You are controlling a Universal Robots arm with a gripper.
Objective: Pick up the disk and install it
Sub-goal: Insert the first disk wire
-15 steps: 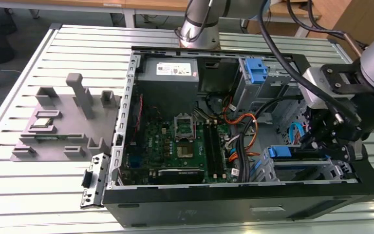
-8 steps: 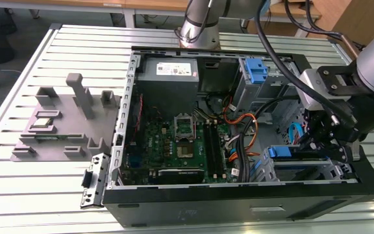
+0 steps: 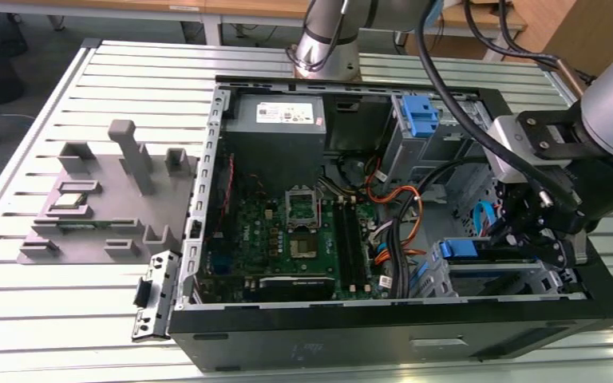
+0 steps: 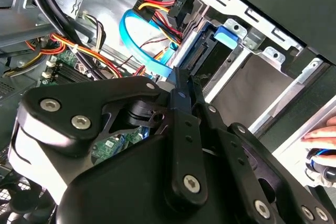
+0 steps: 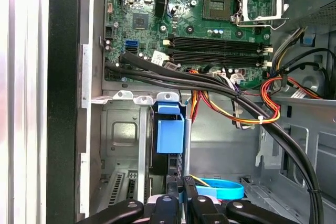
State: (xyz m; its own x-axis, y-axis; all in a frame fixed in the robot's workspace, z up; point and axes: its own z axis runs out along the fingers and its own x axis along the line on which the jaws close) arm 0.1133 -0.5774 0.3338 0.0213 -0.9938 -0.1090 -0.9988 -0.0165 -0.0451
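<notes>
The disk lies in the drive cage at the open computer case's front corner, on the exterior view's right, its blue carrier tab at the end. In both wrist views it sits edge-on inside the metal bay: blue tab, dark connector end. My gripper hangs inside the case just behind the disk. Its black fingers stand nearly closed, their tips right at the disk's connector end. I cannot tell whether they touch it. Something thin is most likely between them.
A blue flat cable and orange-yellow wire bundles run close beside the gripper. The motherboard, grey power-supply box and a lone blue bracket fill the case. A grey fixture stands outside. A person's fingertips rest outside the case.
</notes>
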